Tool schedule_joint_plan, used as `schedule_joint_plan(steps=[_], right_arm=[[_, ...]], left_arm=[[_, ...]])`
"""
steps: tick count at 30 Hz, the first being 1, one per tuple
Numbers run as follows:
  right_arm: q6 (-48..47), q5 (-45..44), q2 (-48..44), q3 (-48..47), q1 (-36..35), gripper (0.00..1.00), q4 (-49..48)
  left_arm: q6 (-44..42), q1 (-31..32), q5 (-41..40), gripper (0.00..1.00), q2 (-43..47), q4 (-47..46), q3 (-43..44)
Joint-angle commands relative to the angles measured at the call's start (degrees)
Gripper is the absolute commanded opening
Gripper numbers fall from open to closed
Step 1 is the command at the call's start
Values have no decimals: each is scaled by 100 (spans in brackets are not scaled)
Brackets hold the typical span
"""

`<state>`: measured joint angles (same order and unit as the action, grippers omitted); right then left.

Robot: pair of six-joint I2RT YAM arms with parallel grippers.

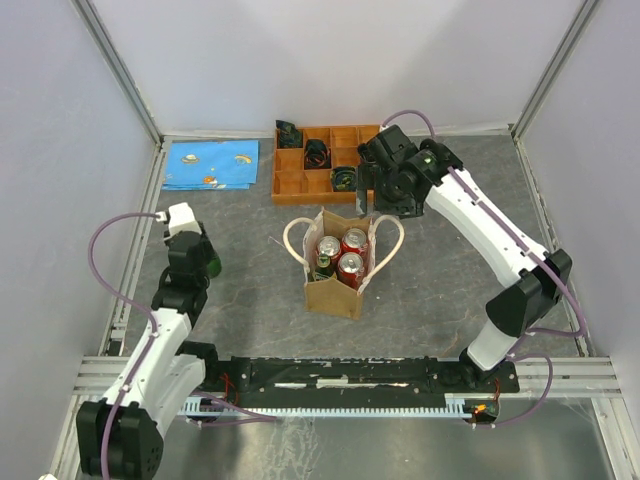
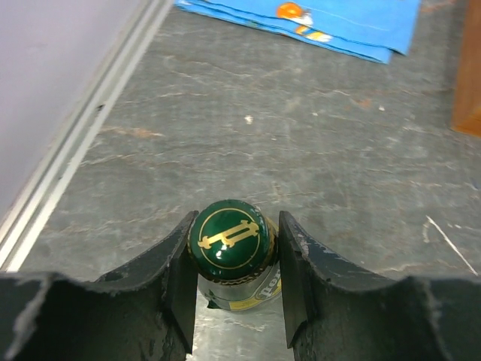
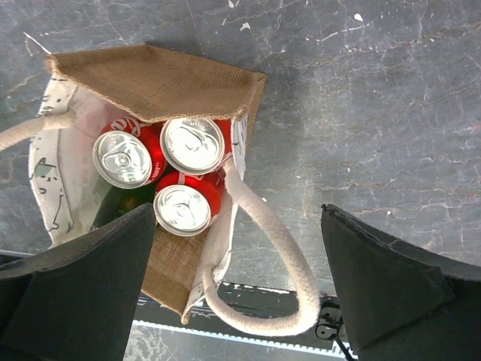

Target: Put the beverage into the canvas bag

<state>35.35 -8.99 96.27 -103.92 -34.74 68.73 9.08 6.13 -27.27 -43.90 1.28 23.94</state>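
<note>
Green bottle [image 2: 227,237] is clamped in your left hand [image 2: 237,226], left side of the worktop [image 1: 250,300], well apart from the canvas bag [image 1: 335,290]. Bag already holds three red cans [image 3: 192,144]. Right hand [image 3: 239,226] hangs released above it. Still to do: carry over, lower in.

1. Top view looks down from behind; whole table [image 1: 450,290] in frame, bag [image 1: 333,292] centred.
2. Left wrist view sits low, close behind a bottle [image 2: 228,239], facing across the table.
3. Right wrist view looks straight down into that bag.
</note>
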Motion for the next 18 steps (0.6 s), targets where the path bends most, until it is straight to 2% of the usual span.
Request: schedule_joint_plan(steps=[1, 6, 18], right_arm=[[175, -34, -372, 301, 27, 99, -320], [299, -180, -663, 677, 25, 99, -431], [469, -414, -1173, 1337, 28, 99, -286]], left_arm=[[-172, 22, 1046, 3, -246, -522, 673], [-272, 30, 1679, 3, -766, -621, 1048], [-355, 184, 2450, 3, -1481, -667, 1884]])
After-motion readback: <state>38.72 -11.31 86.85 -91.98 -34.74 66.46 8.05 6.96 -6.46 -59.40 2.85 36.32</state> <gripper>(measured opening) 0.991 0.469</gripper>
